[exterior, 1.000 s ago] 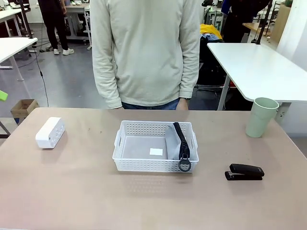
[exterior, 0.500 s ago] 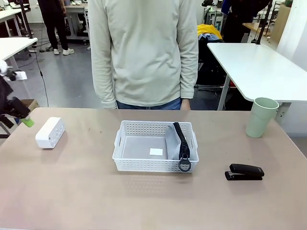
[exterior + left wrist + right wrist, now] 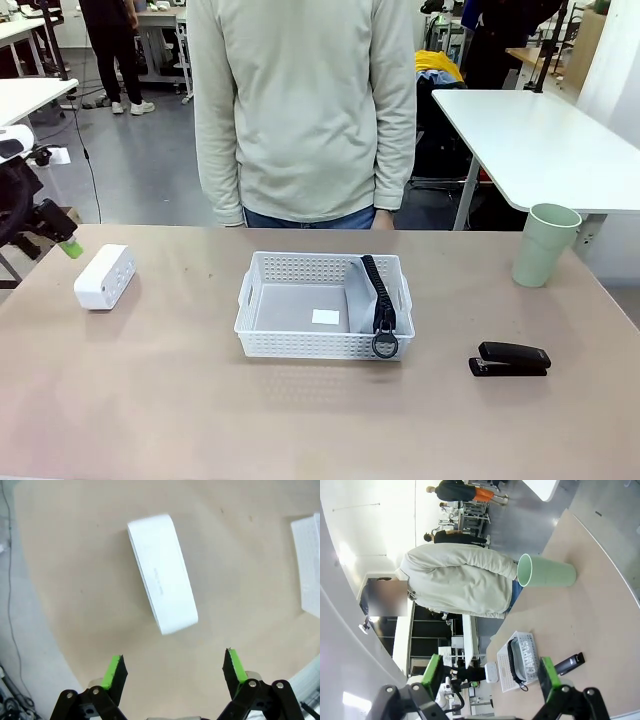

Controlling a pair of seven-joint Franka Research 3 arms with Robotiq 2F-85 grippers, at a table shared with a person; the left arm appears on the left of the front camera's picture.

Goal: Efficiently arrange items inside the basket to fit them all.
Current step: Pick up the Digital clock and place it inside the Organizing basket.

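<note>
Left of the basket (image 3: 320, 346), the left gripper (image 3: 174, 665) is hovering wide open, empty, near the block (image 3: 162, 582); the right gripper (image 3: 490, 672) is likewise gaping empty.

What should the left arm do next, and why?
Probably lower the left gripper over the white block and straddle it: the jaws stand open, the block lies just ahead on the table outside the basket, and the basket has bare floor left of the pouch.
</note>
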